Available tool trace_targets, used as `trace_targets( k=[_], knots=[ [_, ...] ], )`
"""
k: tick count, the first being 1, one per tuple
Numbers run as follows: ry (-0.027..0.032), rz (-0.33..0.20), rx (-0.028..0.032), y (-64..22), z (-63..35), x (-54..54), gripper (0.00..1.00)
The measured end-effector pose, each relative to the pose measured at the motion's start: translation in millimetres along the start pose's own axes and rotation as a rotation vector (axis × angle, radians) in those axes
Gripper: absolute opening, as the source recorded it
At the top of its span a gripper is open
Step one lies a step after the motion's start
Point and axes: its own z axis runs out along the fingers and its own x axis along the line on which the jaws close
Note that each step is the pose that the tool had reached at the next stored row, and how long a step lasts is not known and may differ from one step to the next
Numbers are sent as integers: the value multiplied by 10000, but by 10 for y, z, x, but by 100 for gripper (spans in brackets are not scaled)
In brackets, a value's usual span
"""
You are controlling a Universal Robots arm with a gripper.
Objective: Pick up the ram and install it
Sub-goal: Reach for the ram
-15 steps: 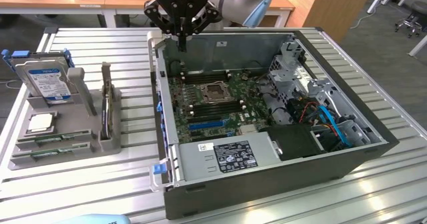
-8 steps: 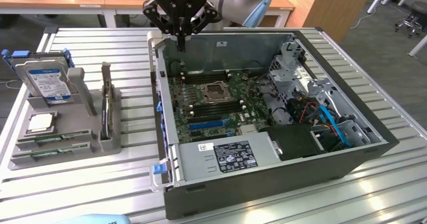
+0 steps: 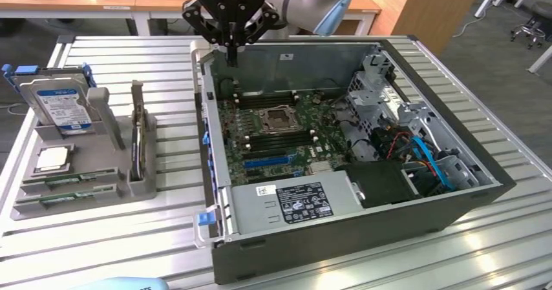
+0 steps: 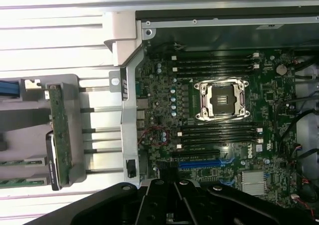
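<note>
Status for you: pick not yet made, by my read. The gripper (image 3: 231, 57) hangs over the far edge of the open case (image 3: 345, 238), towards the exterior view's left. Its fingers look pressed together with nothing between them.

The ram (image 3: 71, 179) stands on its long edge in a slot of the grey tray (image 3: 142, 174), well apart from the gripper. A second stick (image 3: 64, 198) sits just beside it; both untouched, as far as you can judge from here. The hard drive (image 3: 62, 106) and processor chip (image 3: 52, 159) share the tray; ignore them.

On the motherboard, both banks of memory slots look empty in the wrist view, the upper bank (image 4: 214, 60) and the lower bank (image 4: 219, 133), one on each side of the processor socket (image 4: 222, 99).

So nothing done; grasp, carry and seating all left. The tool is parked over the case rather than the tray.
</note>
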Motion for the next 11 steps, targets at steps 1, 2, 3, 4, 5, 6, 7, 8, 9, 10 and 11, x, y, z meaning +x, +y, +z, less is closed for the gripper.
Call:
trace_targets(
  k=[1,2,3,4,5,6,7,8,9,10,11],
  knots=[
    [0,0,0,0,0,9,10],
    [0,0,-1,-1,0,18,10],
    [0,0,0,-1,0,29,10],
    [0,0,0,-1,-1,41,10],
    [0,0,0,-2,-1,52,10],
    [-1,1,-1,-3,-1,63,10],
    [-1,0,-1,-4,-1,72,10],
    [0,0,0,-4,-2,81,10],
    [-1,-1,0,-5,-1,91,10],
    [0,0,-1,-5,-2,101,10],
    [0,0,0,-5,-2,112,10]
  ],
)
